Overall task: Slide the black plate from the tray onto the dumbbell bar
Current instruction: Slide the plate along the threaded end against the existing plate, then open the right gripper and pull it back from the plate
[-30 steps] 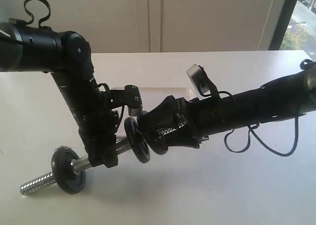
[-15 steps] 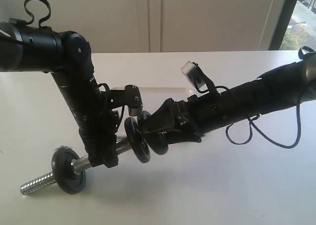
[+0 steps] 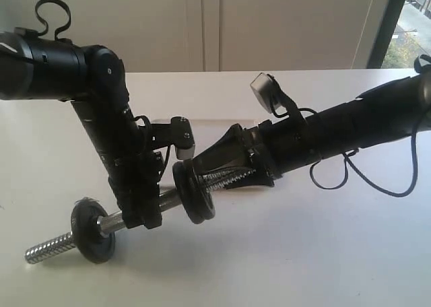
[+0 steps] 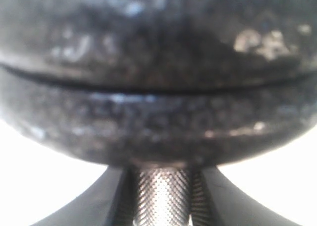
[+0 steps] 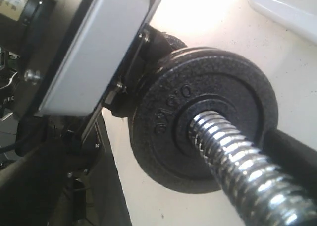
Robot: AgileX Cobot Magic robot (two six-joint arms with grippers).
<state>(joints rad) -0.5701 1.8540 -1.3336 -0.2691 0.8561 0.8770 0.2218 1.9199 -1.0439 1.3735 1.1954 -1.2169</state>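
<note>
My left gripper [image 3: 145, 211] is shut on the middle of the chrome dumbbell bar [image 3: 47, 248] and holds it tilted above the table. In the left wrist view the knurled bar [image 4: 163, 194] sits between its fingers. Two black plates [image 3: 193, 189] sit pressed together on the bar's right thread, and a third black plate [image 3: 91, 229] sits on the left thread. The nearer black plate [image 5: 198, 117] is threaded on the bar [image 5: 247, 171]. My right gripper [image 3: 207, 174] is open, its fingers straddling the thread just behind the plates; one finger [image 5: 292, 149] shows beside the bar.
The white tray [image 3: 215, 127] lies behind both arms, and its corner [image 5: 287, 8] shows in the right wrist view. The left arm's camera housing [image 5: 94, 47] sits close behind the plates. A window frame stands at the far right.
The right gripper pushed its black plate leftwards along the thread until it met the other plate. Its fingers stayed open and now straddle the bare thread.
</note>
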